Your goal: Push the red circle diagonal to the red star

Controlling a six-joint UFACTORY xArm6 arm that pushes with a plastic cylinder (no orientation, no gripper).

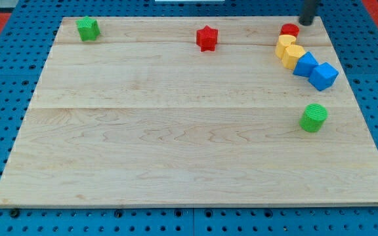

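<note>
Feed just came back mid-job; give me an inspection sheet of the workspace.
Surface: wooden board, lying flat.
Job's things: red circle at top right, touching the yellow blocks; red star at top centre, alone.
Clutter: two yellow blocks, two blue blocks, green star, green cylinder.
Grippers: none; my tip is just right of the red circle.
Cables: nothing seen.
Surroundings: blue pegboard.

Lab-type robot test bench: pale wooden board (176, 131) lying on blue perforated base plate (5, 78) with regular hole grid; small coloured test blocks clustered near board's top-right corner.
</note>
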